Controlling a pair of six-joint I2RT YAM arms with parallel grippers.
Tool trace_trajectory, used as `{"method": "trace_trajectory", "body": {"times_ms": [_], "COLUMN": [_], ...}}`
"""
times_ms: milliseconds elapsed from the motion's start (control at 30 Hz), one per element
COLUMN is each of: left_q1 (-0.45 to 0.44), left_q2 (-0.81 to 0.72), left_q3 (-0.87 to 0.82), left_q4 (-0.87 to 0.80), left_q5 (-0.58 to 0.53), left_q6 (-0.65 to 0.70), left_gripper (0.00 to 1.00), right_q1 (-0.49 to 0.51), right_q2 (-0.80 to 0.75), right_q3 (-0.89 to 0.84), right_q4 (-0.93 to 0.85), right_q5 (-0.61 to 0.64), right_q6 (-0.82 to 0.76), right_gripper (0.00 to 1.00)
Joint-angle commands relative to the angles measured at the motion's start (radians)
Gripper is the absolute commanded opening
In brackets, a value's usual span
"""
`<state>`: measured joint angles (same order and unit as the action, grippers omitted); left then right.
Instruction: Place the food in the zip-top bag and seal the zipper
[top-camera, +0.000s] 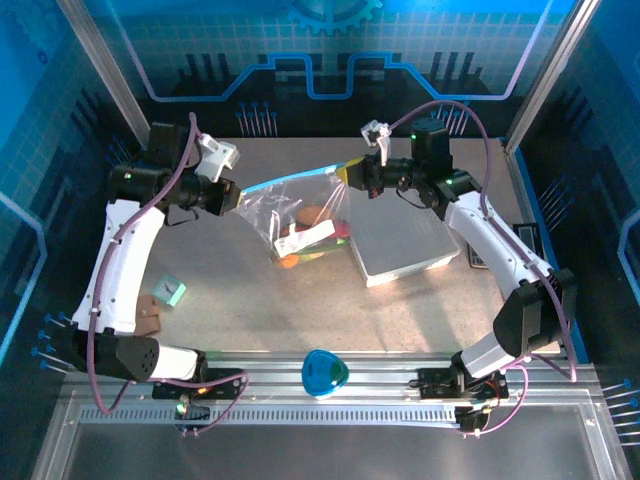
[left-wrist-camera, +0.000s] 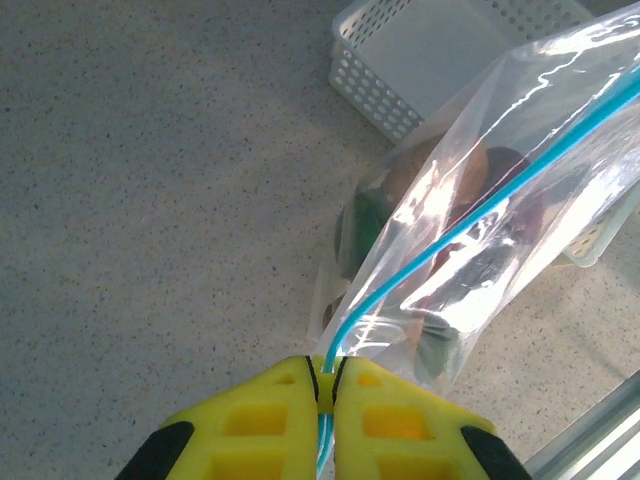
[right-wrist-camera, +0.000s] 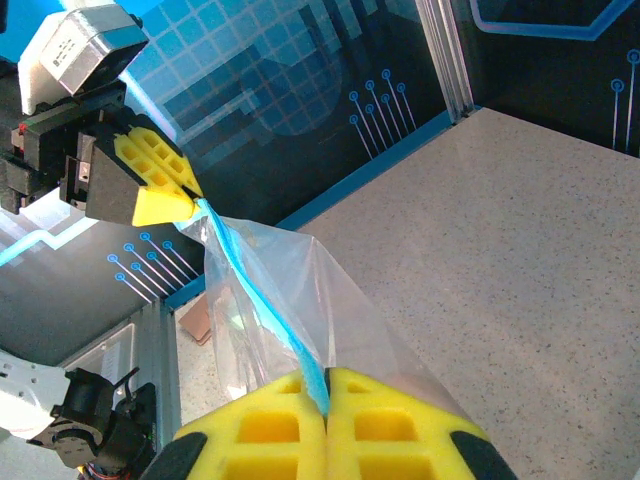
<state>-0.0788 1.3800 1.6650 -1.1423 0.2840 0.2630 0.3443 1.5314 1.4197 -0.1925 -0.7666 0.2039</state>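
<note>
The clear zip-top bag hangs stretched between my two grippers above the table. Its light-blue zipper runs taut from one to the other. My left gripper is shut on the zipper's left end, and in the left wrist view the blue zipper enters between the gripper's yellow fingers. My right gripper is shut on the right end; the zipper leads from that gripper up to the left gripper's yellow fingers. The food lies bunched in the bag's bottom, with dark-green and tan pieces showing through the plastic.
A white perforated basket stands on the table just right of the bag, its wall close behind the bag. A teal block and a brown piece lie at the left near my left arm. A blue object sits on the front rail.
</note>
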Motion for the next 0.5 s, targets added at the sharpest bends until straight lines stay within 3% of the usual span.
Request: {"method": "trace_trajectory", "body": {"times_ms": [0, 167, 267, 467], "left_q1": [0.03, 0.044, 0.047, 0.047], "left_q2": [-0.027, -0.03, -0.036, -0.116], "left_q3": [-0.021, -0.024, -0.035, -0.132], "left_q4": [-0.062, -0.066, -0.047, 0.119], "left_q5": [-0.016, -0.015, -0.02, -0.072], "left_q6": [-0.022, -0.04, -0.056, -0.121], "left_gripper": [0.09, 0.08, 0.02, 0.0], "right_q1": [-0.03, -0.03, -0.024, 0.003], "right_q2": [-0.025, -0.024, -0.024, -0.016], "right_q3": [0.004, 0.007, 0.007, 0.019], "right_q4": [0.042, 0.041, 0.038, 0.007], "right_q5": [0.01, 0.008, 0.007, 0.01], "right_q6": [0.014, 0.019, 0.019, 0.002], "right_gripper": [0.0, 0.0, 0.0, 0.0]}}
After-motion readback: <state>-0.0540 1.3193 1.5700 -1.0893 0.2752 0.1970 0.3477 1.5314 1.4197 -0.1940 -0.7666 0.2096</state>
